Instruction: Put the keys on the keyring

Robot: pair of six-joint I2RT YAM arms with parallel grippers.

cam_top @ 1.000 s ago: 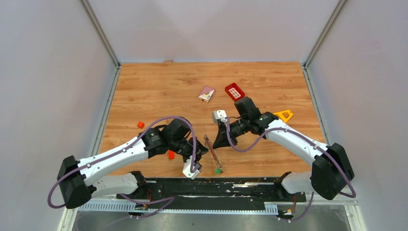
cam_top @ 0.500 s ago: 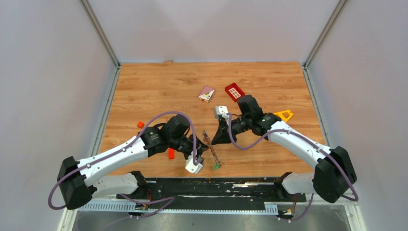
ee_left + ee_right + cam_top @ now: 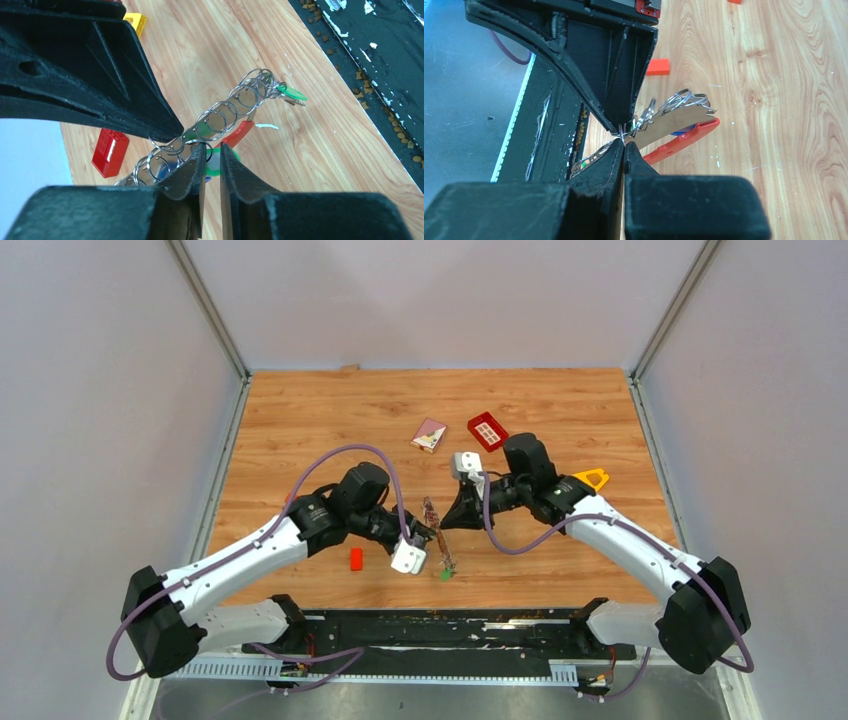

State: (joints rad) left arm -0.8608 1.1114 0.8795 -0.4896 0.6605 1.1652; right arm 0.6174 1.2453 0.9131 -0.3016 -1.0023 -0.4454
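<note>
Here we are in a robotics lab, a closed test cell by the look of it: plain pale wall panels [image 3: 100,390] held in bare aluminium posts [image 3: 205,305] box in a wood-grain worktop [image 3: 330,410] on three sides. Two white-and-black machines, the left arm [image 3: 235,558] and the right arm [image 3: 625,540], are bolted to a black mounting rail [image 3: 450,625] at the near edge, purple cables [image 3: 350,448] looping off them in the open. Scattered on the wood are small practice props, among them a red block [image 3: 356,558], a yellow triangle frame [image 3: 591,478], a red gridded tray [image 3: 487,430].
</note>
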